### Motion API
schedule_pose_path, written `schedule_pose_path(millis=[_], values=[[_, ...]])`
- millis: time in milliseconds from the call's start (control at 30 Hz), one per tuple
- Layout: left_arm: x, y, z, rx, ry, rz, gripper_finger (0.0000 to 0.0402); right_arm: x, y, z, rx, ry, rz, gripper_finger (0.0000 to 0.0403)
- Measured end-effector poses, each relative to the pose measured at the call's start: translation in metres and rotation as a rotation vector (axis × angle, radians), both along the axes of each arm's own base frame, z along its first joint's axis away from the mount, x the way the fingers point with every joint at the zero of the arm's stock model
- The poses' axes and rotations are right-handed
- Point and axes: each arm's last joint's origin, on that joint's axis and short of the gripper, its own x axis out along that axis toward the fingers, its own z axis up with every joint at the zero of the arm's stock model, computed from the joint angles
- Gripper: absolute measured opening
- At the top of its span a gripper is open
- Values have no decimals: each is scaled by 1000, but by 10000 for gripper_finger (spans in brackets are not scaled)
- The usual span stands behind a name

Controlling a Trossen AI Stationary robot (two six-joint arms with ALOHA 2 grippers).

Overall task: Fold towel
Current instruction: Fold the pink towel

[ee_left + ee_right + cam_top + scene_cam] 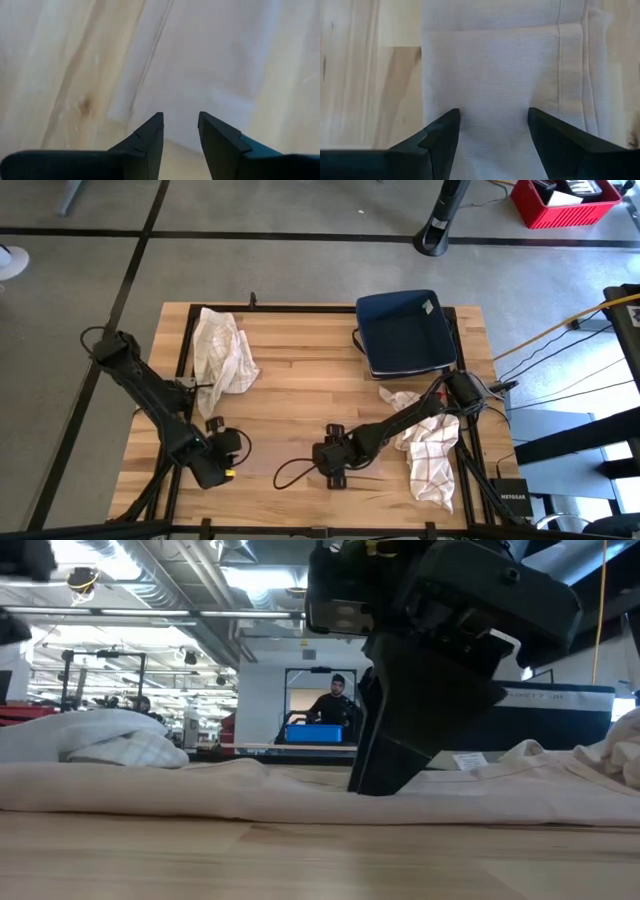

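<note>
Two arms low over wooden worktop [300, 380], seen from above. Left pincer [222, 463] near front-left edge, right pincer [333, 460] front centre, well apart. Pale towel [300, 442] spread flat between and under them, barely distinguishable from the wood. Crumpled checked cloth [225, 350] at back left. Second checked cloth [428, 450] at right, partly under the right arm. Dark blue bin [405, 332] at back right. Red crate [562, 202] on the floor beyond.

Low view: towel [300, 795] lying as a long flat layer across the worktop [300, 860]. Dark pincer [400, 755] pressing down onto it mid-frame; judging by the overhead position, the right one. White bundle [100, 740] at left on the surface. Person in the doorway far behind, beside a blue box [320, 733].

Left wrist view: left pincer [180, 131] with fingers [150, 137] parted by a narrow gap, nothing between them, tips some way above the towel [210, 60] edge and bare wood.

Right wrist view: right pincer [493, 127] spread wide, released, fingers [445, 132] straddling a folded, hemmed section of towel [495, 75]; cloth between the tips, not pinched.
</note>
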Motion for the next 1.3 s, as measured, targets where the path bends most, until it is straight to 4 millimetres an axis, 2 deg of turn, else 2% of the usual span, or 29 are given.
schedule_pose_path(millis=[67, 133, 333, 467, 600, 767, 1033, 1300], values=[[-1, 3, 10, -22, -52, 2, 115, 2, 1, 1, 18, -21, -14, 237], [-2, 7, 13, -26, -79, 28, 117, 3, 5, -1, 46, -69, -30, 237], [-8, 33, -16, -70, 39, 190, 159, 2, 5, -7, 49, -150, -106, 237], [-5, 36, -34, -207, 41, 196, 196, 1, 3, -12, 21, -178, -128, 237], [-8, 43, -47, -230, 32, 234, 214, 0, 2, -15, 18, -186, -118, 237], [-7, 43, -45, -256, 17, 228, 217, -2, 2, -18, 20, -200, -113, 237], [-5, 41, -18, -362, -64, 168, 217, -1, 2, -18, 19, -204, -110, 237], [-7, 38, -20, -360, -56, 135, 217, -1, 2, -18, 19, -205, -109, 237]])
